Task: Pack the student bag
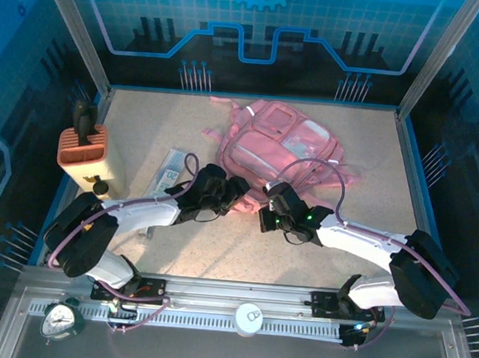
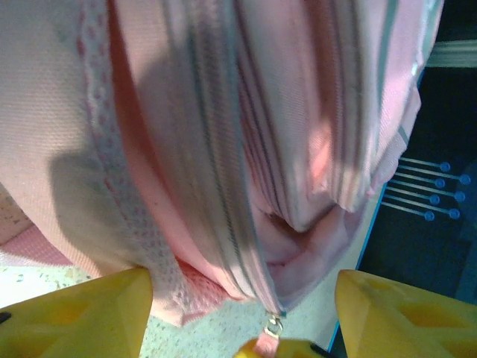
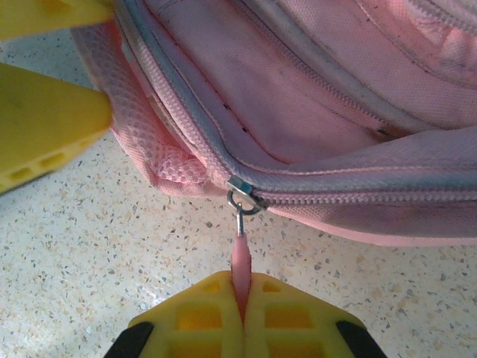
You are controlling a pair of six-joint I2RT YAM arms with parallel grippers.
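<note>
a pale speckled table (image 1: 334,236) sits inside blue printed walls. at its left edge stands an orange ribbed box (image 1: 82,152) with a dark handled thing (image 1: 84,119) sticking up out of it; what that is cannot be told. a flat clear packet (image 1: 172,174) lies on the table just right of the box.

the student bag (image 1: 283,149) lies flat at the middle-back of the table. it is soft pink fabric with pale strips and a clear front panel, and loose straps trail off its far left. in the right wrist view one zipped compartment gapes, showing pink lining, and its grey zip track ends at a metal slider (image 3: 242,198) on the bag's near edge.

both grippers are at that near edge. the right gripper (image 3: 242,298) has its yellow fingers pressed together on the pink zip pull (image 3: 239,257) hanging from the slider. the left gripper (image 2: 242,298) is just beside it, fingers (image 2: 82,309) spread wide and gripping nothing, with the bag's mesh-edged corner lying just past the gap between them
</note>
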